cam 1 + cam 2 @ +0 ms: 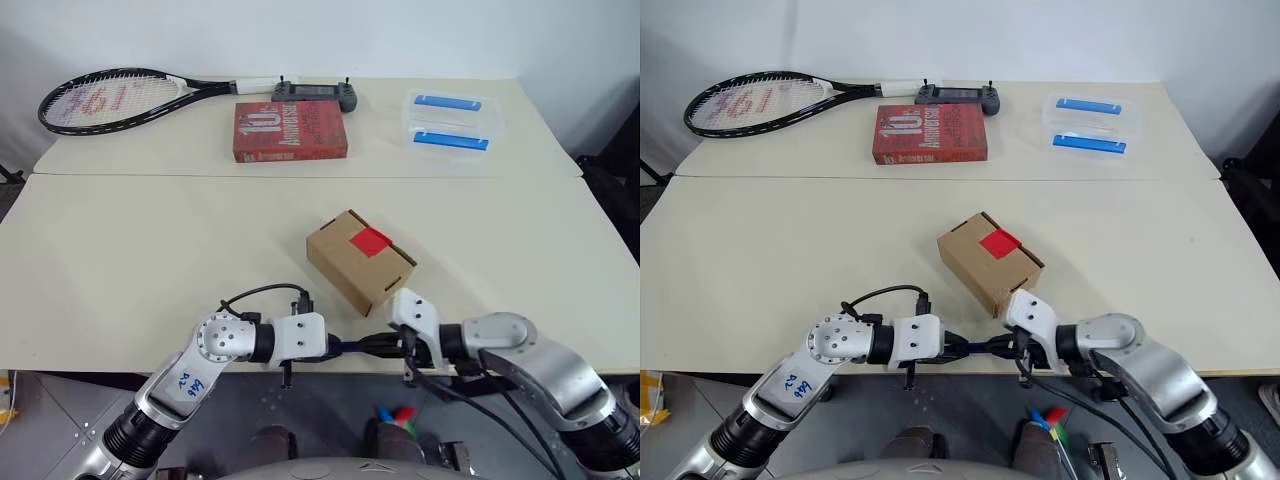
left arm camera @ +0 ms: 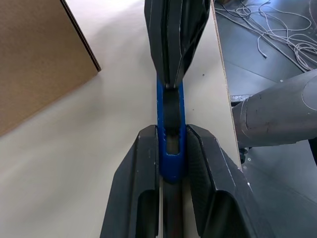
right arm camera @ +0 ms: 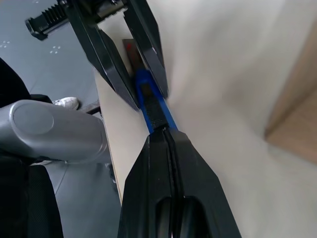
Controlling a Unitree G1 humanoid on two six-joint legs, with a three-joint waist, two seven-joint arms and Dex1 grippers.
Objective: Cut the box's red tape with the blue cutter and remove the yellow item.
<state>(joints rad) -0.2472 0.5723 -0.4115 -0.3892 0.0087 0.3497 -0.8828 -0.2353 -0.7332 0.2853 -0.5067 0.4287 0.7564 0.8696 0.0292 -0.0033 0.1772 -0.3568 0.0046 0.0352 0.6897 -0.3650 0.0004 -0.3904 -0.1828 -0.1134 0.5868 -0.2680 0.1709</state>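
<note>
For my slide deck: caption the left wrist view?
Both grippers' jaws clamp the blue cutter end to end above the table edge, beside the box.

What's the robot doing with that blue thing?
The robot holds the blue cutter between both grippers, near the table's front edge. The left gripper clamps one end and the right gripper is shut on the other. The box sits just beyond, closed, its red tape uncut. The yellow item is not out yet.
</note>
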